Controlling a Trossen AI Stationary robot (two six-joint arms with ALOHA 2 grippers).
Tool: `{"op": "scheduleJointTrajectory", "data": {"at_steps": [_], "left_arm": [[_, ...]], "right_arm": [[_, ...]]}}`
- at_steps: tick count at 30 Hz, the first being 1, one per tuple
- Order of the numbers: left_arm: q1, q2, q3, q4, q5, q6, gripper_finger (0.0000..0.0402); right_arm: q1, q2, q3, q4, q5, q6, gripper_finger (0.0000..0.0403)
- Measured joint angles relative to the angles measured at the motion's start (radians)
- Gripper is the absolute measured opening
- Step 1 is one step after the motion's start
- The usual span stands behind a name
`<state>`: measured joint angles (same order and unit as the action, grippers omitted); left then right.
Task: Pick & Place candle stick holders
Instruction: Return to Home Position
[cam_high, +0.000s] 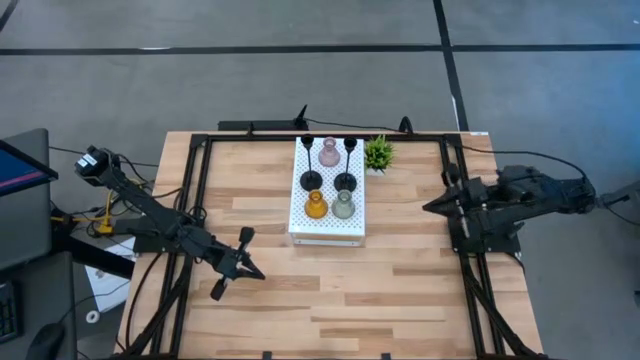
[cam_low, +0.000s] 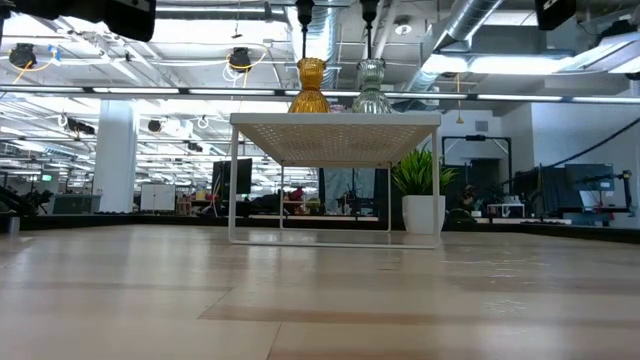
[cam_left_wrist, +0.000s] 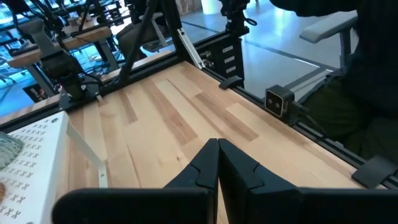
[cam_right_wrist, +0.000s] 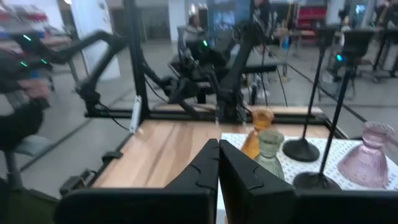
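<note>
Holders: all five on shelf; amber and green side by side at one end.
Left gripper: off shelf's left corner, apart, fingers pressed together, empty.
Right gripper: well right of shelf, same state.
Step, judged: homing.
Next: fold right arm back, clear of shelf.

Off-task items I can see on my worktop

A white perforated shelf stands mid-worktop, toward the back edge. I see a small green potted plant just beside the shelf's back right corner. Black frame rails run along the left and right edges, and a screen sits beyond the left edge.
</note>
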<state>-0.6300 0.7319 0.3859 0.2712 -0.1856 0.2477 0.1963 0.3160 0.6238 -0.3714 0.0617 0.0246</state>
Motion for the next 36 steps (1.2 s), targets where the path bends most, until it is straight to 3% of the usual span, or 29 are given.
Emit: {"op": "scheduleJointTrajectory", "data": {"at_steps": [8,18,25,36], "left_arm": [[0.000,0.000,0.000,0.007,0.000,0.001,0.0007],[0.000,0.001,0.000,0.014,0.000,0.002,0.0007],[0.000,0.001,0.000,0.015,0.000,0.002,0.0007],[0.000,0.001,-0.001,0.014,0.000,0.001,0.0007]], "right_arm": [[0.000,-0.173,-0.108,0.023,-0.016,0.057,0.0000],[0.000,-0.308,-0.378,0.189,-0.017,0.071,0.0000],[0.000,-0.313,-0.468,0.254,-0.069,0.047,0.0000],[0.000,-0.313,-0.485,0.257,-0.066,-0.035,0.0000]]}}
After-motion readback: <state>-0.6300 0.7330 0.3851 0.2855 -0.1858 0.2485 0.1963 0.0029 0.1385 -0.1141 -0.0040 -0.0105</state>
